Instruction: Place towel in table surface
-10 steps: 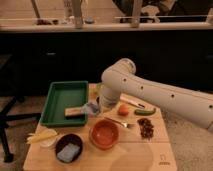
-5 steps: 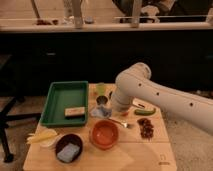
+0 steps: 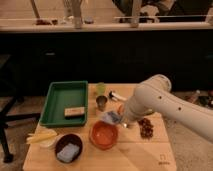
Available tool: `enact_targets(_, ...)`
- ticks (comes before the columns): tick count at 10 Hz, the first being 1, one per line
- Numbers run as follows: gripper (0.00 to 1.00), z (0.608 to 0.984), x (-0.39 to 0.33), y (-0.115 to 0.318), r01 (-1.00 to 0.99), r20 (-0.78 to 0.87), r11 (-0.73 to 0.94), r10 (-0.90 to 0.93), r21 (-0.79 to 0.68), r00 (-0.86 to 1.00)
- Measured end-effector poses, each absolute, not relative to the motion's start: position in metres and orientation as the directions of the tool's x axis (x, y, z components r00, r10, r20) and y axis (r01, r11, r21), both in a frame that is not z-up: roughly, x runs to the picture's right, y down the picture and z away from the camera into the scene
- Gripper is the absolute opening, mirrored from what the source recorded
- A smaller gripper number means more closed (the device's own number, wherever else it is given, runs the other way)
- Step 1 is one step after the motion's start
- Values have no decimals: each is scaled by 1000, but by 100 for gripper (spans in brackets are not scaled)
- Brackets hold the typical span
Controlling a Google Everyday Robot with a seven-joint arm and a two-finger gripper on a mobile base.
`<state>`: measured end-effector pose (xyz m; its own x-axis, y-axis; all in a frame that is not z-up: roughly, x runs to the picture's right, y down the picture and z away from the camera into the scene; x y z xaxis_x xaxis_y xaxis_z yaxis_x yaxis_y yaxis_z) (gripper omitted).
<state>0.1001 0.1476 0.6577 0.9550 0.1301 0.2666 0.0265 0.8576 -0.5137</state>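
My white arm (image 3: 165,102) reaches in from the right over the wooden table (image 3: 135,160). The gripper (image 3: 114,118) is well above the table's middle, above the orange bowl (image 3: 104,135) and left of the arm's wrist. A pale bluish-white bundle (image 3: 110,118) that looks like the towel sits at the gripper's tip, well above the table top. The arm hides how it is held.
A green tray (image 3: 57,95) with a tan block (image 3: 74,111) lies at the left. A dark bowl (image 3: 68,148) with a grey-blue thing, yellow items (image 3: 42,136), a metal cup (image 3: 101,103), a green cup (image 3: 100,88) and brown pieces (image 3: 146,127) surround the gripper.
The arm has swung right and toward the front. The gripper with the pale bundle moved from beside the green tray to the table's middle, near the orange bowl.
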Motion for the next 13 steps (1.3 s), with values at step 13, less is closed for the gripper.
enact_targets(13, 0, 692, 132, 222, -82, 285, 766, 334, -638, 898)
